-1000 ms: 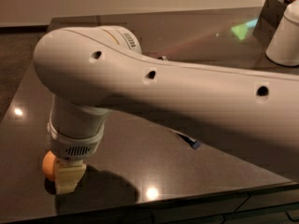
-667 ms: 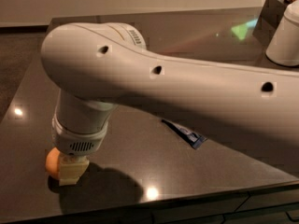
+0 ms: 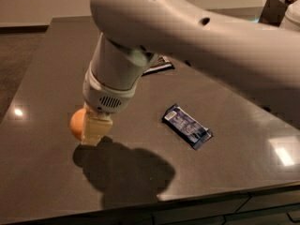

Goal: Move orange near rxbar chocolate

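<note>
Toward the left edge of the dark desk (image 3: 47, 78), the orange (image 3: 76, 124) sits clenched in the tool (image 3: 89, 132), a pale finger covering its right side. The rxbar chocolate (image 3: 160, 64) lies toward the back edge, half hidden behind the arm. A blue-wrapped bar (image 3: 187, 126) lies mid-desk, further right.
</note>
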